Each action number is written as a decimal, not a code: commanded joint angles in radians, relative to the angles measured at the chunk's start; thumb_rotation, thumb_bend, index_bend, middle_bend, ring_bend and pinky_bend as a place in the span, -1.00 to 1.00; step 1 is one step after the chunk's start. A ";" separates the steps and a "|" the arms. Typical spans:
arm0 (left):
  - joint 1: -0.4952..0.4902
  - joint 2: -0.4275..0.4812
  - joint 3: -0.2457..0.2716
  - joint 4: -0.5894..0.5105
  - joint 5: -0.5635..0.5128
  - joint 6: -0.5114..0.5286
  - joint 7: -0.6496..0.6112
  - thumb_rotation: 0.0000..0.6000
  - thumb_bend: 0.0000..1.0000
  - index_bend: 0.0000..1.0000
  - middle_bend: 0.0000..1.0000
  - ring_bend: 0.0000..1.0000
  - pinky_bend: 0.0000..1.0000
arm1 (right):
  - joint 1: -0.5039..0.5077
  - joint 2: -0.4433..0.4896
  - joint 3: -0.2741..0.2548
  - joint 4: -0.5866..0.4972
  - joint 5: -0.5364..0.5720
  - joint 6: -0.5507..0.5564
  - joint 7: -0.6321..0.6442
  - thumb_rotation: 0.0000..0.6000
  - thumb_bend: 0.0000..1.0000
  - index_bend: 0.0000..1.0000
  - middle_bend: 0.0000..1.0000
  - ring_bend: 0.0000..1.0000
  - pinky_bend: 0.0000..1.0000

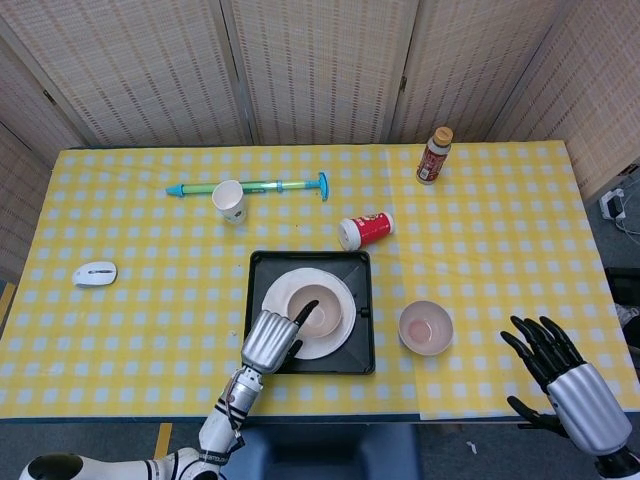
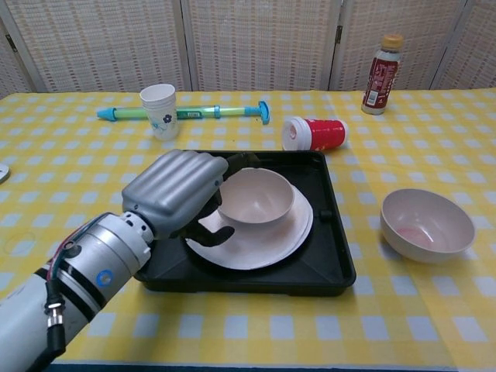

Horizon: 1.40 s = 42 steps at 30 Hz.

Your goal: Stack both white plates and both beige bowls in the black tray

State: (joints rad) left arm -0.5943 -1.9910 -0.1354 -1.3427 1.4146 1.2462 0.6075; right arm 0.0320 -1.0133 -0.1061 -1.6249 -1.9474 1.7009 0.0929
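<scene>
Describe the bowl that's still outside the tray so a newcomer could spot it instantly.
Start at the black tray near the front edge of the yellow checked table. Just to its right, sitting directly on the cloth, is a beige bowl. Unlike the other bowl, which sits on the white plates in the tray, this one stands alone with no hand near it.

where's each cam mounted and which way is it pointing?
Head view: high, looking steeply down on the whole table; left hand and right hand at the bottom edge.
Chest view: low at the near table edge, looking across; only the left hand and forearm show.
Shared: black tray, stacked plates, both bowls.
</scene>
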 commanded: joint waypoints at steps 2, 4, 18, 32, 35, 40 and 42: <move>0.034 0.094 0.017 -0.145 -0.003 0.028 0.060 1.00 -0.50 -0.79 1.00 1.00 1.00 | 0.000 -0.002 -0.003 -0.002 -0.007 -0.004 -0.007 1.00 -0.55 -1.00 -1.00 -1.00 -1.00; 0.055 0.147 0.032 -0.206 0.017 0.059 0.072 1.00 -0.51 -0.80 1.00 1.00 1.00 | 0.000 -0.003 -0.006 -0.002 -0.011 -0.005 -0.010 1.00 -0.55 -1.00 -1.00 -1.00 -1.00; 0.361 0.613 0.191 -0.225 0.120 0.390 -0.250 1.00 -0.52 -0.79 0.19 -0.10 0.17 | 0.033 -0.025 -0.012 -0.023 -0.002 -0.113 -0.074 1.00 -0.55 -1.00 -1.00 -1.00 -1.00; 0.526 0.658 0.156 -0.033 0.171 0.619 -0.510 1.00 -0.52 -0.69 0.67 0.24 0.38 | 0.184 -0.088 0.074 -0.087 0.141 -0.426 -0.308 1.00 -0.55 -0.28 -0.14 -0.12 0.04; 0.531 0.666 0.150 -0.042 0.173 0.609 -0.512 1.00 -0.52 -0.62 0.92 0.50 0.58 | 0.210 -0.106 0.086 -0.083 0.170 -0.479 -0.364 1.00 -0.55 -0.14 0.30 0.39 0.62; 0.531 0.670 0.142 -0.053 0.165 0.567 -0.509 1.00 -0.52 -0.56 1.00 0.65 0.69 | 0.252 -0.132 0.102 -0.082 0.226 -0.557 -0.404 1.00 -0.55 0.03 0.69 0.74 0.98; 0.530 0.669 0.133 -0.049 0.160 0.556 -0.512 1.00 -0.52 -0.57 1.00 0.64 0.69 | 0.264 -0.141 0.098 -0.082 0.225 -0.571 -0.422 1.00 -0.55 0.07 0.76 0.81 1.00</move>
State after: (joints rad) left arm -0.0635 -1.3224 0.0022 -1.3925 1.5781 1.8071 0.0975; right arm 0.2841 -1.1444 -0.0095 -1.7066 -1.7258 1.1420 -0.3161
